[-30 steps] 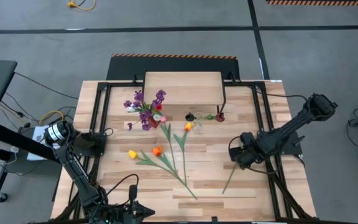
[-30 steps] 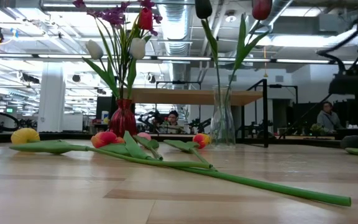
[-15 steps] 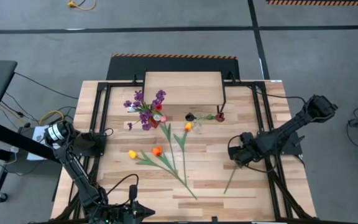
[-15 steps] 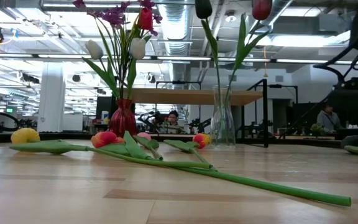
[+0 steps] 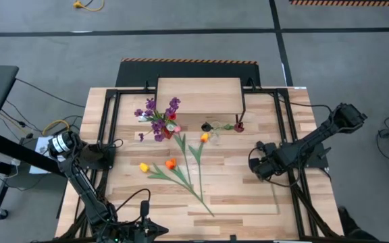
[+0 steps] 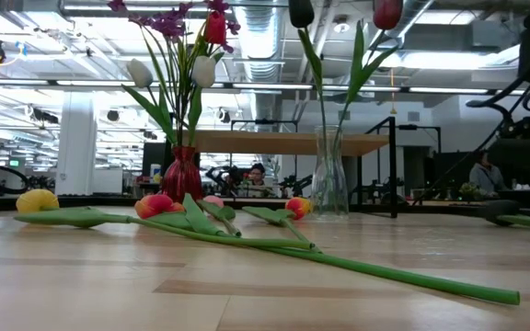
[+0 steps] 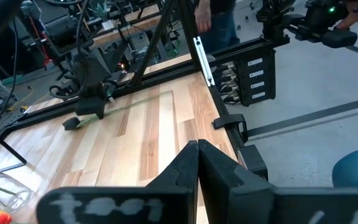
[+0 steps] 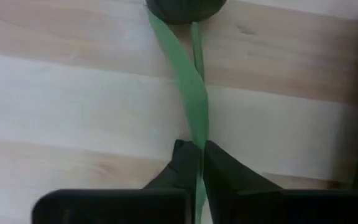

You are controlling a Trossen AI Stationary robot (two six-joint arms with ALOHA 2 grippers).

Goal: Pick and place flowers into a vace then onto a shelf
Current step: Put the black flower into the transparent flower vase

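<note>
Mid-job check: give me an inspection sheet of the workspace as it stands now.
Surface: plank table, light wood, black frame rails along its edges.
Job's things: red vase holds purple sprigs and tulips; clear vase holds two tulips; both stand in front of the shelf. Loose tulips lie mid-table. A dark tulip lies at the right side.
Clutter: nothing seen.
Grippers: right hand shut on the dark tulip's stem, low over the table; left hand shut, empty, at the table's near-left.
Cables: bundle with yellow wire left of the table.
Surroundings: grey floor; people beyond the table.
</note>
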